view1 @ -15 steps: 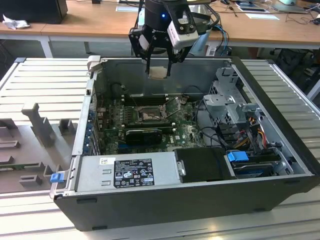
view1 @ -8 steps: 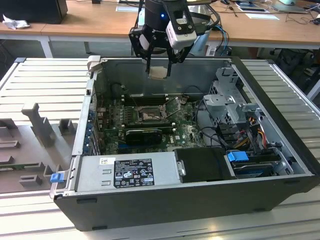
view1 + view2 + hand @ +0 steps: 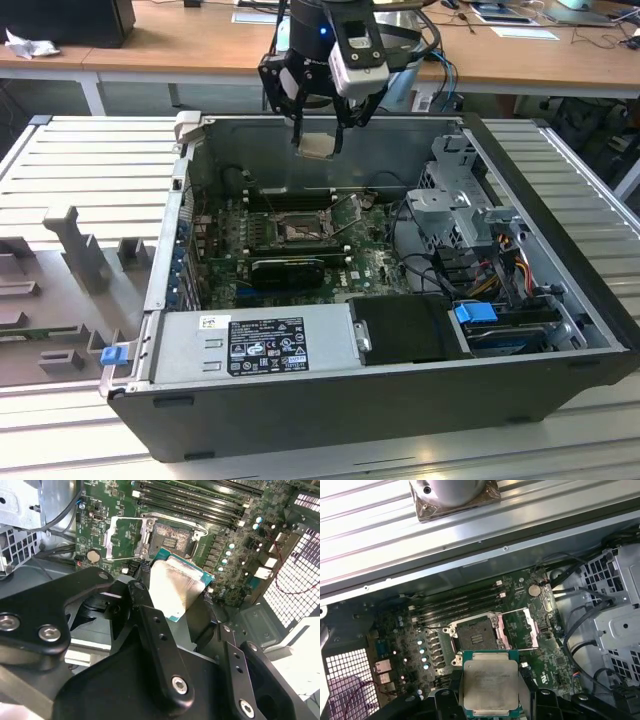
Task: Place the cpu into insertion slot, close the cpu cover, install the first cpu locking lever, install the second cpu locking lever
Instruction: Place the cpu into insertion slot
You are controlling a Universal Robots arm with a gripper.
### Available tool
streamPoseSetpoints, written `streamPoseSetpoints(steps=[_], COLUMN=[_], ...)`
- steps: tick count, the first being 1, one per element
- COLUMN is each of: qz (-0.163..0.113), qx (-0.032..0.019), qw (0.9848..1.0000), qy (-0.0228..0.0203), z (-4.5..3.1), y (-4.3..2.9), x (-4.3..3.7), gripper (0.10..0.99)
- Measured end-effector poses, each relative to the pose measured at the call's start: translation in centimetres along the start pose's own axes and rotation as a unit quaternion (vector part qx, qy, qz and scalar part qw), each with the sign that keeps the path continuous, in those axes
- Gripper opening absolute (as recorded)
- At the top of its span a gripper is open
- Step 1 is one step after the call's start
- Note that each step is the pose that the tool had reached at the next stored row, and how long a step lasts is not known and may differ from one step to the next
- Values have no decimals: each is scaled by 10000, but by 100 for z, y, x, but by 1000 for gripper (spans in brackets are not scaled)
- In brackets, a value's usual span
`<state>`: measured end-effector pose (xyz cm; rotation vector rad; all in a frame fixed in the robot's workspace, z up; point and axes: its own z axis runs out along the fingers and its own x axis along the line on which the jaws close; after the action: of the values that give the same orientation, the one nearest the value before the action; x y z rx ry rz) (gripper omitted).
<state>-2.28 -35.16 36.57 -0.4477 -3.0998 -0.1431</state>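
A: How does the arm [image 3: 322,30] stand?

B: It comes down from above the far wall of the computer case [image 3: 560,330]. The gripper [image 3: 318,138] points down, high over the far part of the green board [image 3: 385,262].

A: And the jaws?

B: They are closed on the cpu [image 3: 318,148], with a finger on each of two opposite edges. They are open only as wide as the chip itself.

A: Where is the chip, then?

B: It is in the air, well above the board, and touches nothing except the fingers. In the exterior view it hangs roughly above the insertion slot [image 3: 295,232].

A: Which way does it face?

B: In the first wrist view its silvery metal top [image 3: 490,682] faces the camera. It is almost square, so I cannot name a long side. Its edges run about parallel to the edges of the slot [image 3: 472,637].

A: Is the slot uncovered?

B: Yes. The cpu cover [image 3: 520,627] is swung open beside it, on the side of the metal drive cage [image 3: 620,620], and the dark socket shows.
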Motion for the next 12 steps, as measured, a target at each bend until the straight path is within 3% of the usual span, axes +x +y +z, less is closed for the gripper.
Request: streamPoseSetpoints(steps=[12], qz=[151], qx=[3], qw=[9999], qy=[-15], z=[66], y=[-6], x=[-1], gripper=[529])
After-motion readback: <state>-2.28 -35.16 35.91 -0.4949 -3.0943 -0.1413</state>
